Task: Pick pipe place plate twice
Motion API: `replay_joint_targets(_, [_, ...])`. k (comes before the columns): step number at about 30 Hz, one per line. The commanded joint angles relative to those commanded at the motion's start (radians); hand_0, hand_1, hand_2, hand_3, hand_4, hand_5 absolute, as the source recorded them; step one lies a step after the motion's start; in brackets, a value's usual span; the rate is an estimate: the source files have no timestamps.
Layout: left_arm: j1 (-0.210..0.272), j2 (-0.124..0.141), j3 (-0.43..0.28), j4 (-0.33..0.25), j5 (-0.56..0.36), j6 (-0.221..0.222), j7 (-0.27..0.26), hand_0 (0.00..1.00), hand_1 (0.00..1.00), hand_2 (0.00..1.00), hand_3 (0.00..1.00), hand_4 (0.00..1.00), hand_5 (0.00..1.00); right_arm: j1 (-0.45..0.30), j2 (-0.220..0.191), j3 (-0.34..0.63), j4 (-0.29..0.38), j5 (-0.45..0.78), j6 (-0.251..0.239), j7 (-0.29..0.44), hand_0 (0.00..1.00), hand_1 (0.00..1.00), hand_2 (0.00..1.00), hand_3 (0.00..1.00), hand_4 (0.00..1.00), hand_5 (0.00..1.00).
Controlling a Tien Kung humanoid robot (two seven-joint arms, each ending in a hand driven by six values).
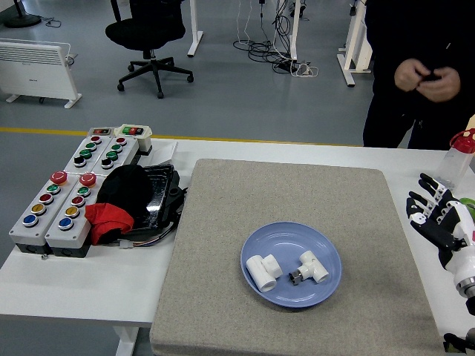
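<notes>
A blue plate point(274, 239) lies on the grey mat point(282, 193) near the table's front. Two white pipe fittings lie in it side by side: a short elbow-like piece point(263, 271) on the left and a tee piece point(309, 268) with a dark end on the right. My right hand point(436, 213) is at the table's right edge, well right of the plate, fingers spread and holding nothing. My left arm is out of view.
At least four grey button boxes point(63, 196) stand at the left, with a black and red cloth on a dark tray point(122, 202) beside them. A clear bottle with a red cap point(453, 162) and a green cup point(467, 211) stand at the far right. A person in black point(423, 74) stands behind, hands together.
</notes>
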Motion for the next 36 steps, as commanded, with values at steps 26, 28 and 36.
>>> replay_joint_targets(26, [0.004,-0.001,-0.001,0.001,0.0,-0.002,-0.004,0.714,0.74,0.723,0.655,0.399,0.998,-0.076,-0.007,0.069,-0.014,0.191,0.114,-0.051,0.709,0.689,0.763,0.77,0.533,0.517])
replay_joint_targets(28, [0.003,-0.001,0.0,0.001,-0.002,-0.001,-0.004,0.714,0.74,0.723,0.655,0.399,0.998,-0.075,-0.006,0.069,-0.017,0.193,0.12,-0.05,0.709,0.689,0.763,0.77,0.533,0.517])
replay_joint_targets(36, [0.001,-0.001,-0.002,0.001,0.0,-0.002,-0.003,0.714,0.74,0.722,0.654,0.399,0.998,-0.073,-0.003,0.074,-0.039,0.216,0.162,-0.053,0.715,0.687,0.747,0.757,0.528,0.567])
